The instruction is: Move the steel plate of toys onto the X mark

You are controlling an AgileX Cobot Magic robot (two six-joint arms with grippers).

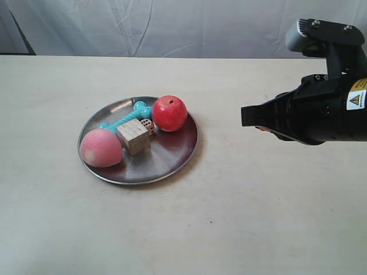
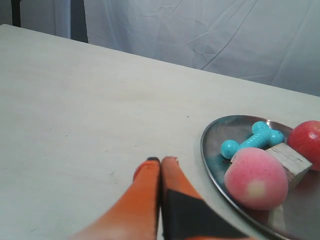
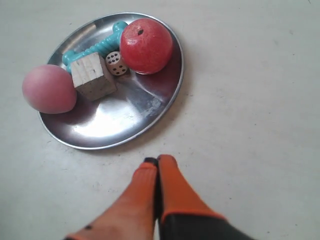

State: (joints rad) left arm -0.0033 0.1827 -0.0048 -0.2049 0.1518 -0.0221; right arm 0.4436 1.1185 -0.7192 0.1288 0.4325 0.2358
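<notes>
The steel plate (image 1: pixel 172 157) lies left of middle on the cream table, carrying a teal bone (image 1: pixel 129 117), a red ball (image 1: pixel 170 113), a pink ball (image 1: pixel 100 148), a wooden cube (image 1: pixel 133 136) and a small die (image 1: pixel 148 125). My right gripper (image 3: pixel 157 162) is shut on nothing, its orange tips a short way off the plate (image 3: pixel 115 122) rim, nearest the red ball (image 3: pixel 146 45). My left gripper (image 2: pixel 160 161) is also shut and empty, high above the table, out of the exterior view. No X mark shows in any view.
The arm at the exterior view's right (image 1: pixel 312 109) hovers over the table, pointing toward the plate. A white wrinkled cloth backdrop (image 1: pixel 172 26) hangs behind the table's far edge. Bare tabletop (image 1: pixel 229 229) surrounds the plate.
</notes>
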